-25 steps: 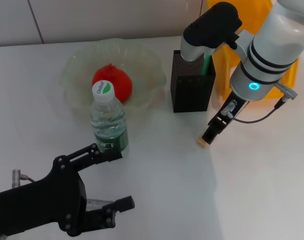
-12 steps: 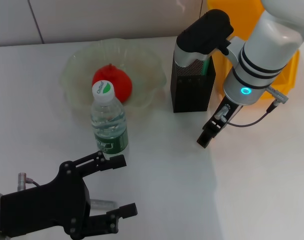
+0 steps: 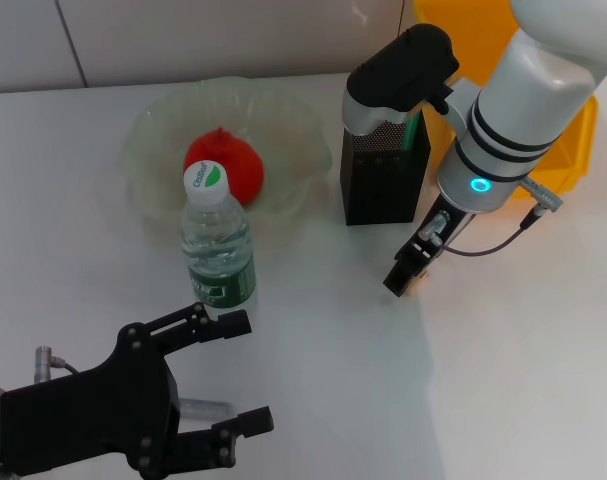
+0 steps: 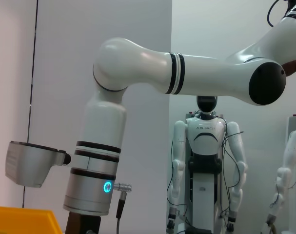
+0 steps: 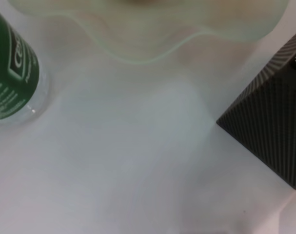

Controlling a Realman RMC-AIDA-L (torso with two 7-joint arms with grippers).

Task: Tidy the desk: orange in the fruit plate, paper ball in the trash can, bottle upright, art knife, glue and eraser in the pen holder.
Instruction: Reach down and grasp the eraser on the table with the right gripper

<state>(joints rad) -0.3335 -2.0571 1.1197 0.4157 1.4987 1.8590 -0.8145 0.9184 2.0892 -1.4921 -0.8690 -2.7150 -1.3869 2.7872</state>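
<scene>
At the bottom left of the head view, the left hand (image 3: 238, 372) is held well above the white worktop (image 3: 333, 380), its two black fingers (image 3: 223, 325) spread apart and holding nothing. Just above it, left of centre, the bottle (image 3: 215, 240) stands upright with its white cap on and a green label round its lower half; the right wrist view shows that label at the frame's left edge. Right of centre, the right hand (image 3: 403, 278) points down at the worktop just below the holder, and a small tan object shows at its tip; whether its fingers are together or apart cannot be told. Above it, the black mesh holder (image 3: 383, 180) stands upright with a green item poking out of its top, partly hidden by the right arm. In the upper left, behind the bottle, the pale translucent plate (image 3: 153, 140) holds a red-orange fruit (image 3: 228, 165). At the top right, behind the arm, is a yellow bin (image 3: 573, 165).
</scene>
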